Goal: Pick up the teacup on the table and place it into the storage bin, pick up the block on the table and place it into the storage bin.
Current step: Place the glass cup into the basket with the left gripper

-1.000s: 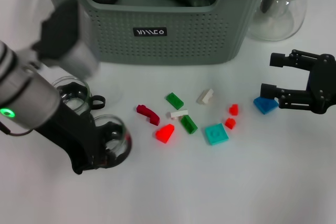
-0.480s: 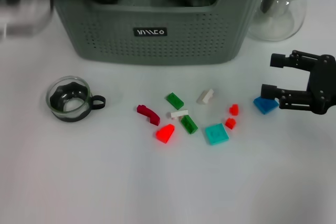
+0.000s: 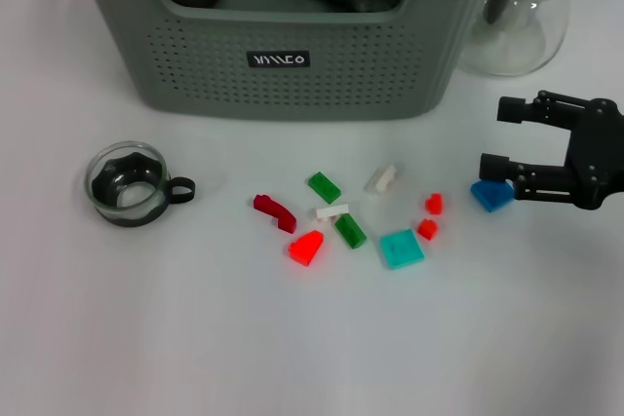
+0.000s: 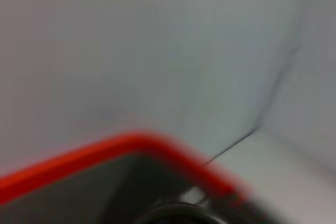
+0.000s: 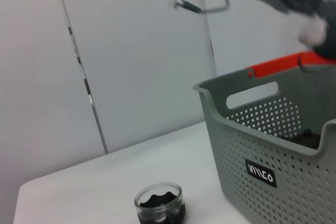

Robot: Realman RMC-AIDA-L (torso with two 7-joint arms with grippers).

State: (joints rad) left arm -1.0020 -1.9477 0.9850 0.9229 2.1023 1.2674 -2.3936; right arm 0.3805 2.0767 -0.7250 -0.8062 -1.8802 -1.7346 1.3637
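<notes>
The bin [image 3: 292, 56] fills the top of the head view, dark cups already inside. A teacup [image 3: 129, 184] stands at middle left, upright and apart from the scattered pieces. At right, the right gripper [image 3: 499, 138] hangs spread beside the blue block [image 3: 492, 195], gripping nothing. The left gripper is out of sight. I'd say it should shift toward the front before dropping, centring the block between its fingers.

— What do you look like from above?
— My right gripper [image 3: 499, 135] is matte black all over: two slim fingers with blocky pads, joined by open linkage bars to a chunky body.
— Any markings?
— None I can make out.
</notes>
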